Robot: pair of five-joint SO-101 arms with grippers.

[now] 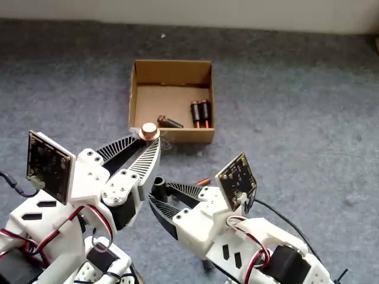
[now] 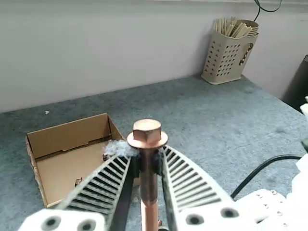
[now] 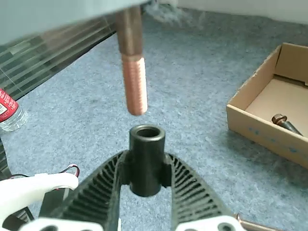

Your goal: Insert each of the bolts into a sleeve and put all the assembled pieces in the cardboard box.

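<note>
Copper bolt (image 2: pixel 147 137), rigid and probably slick, is clenched under its head by the left hand (image 2: pixel 148 161); the right hand (image 3: pixel 146 173) grasps the sleeve (image 3: pixel 147 139) mid-body.

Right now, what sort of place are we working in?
Probably an indoor hobby or lab bench: grey felt-like table mat, plain wall behind, and a slotted holder of wooden sticks near it.

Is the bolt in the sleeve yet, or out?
Out. The bolt hangs tip-down above the sleeve, with carpet visible between them. The left gripper holds the bolt, the right gripper the sleeve.
</note>
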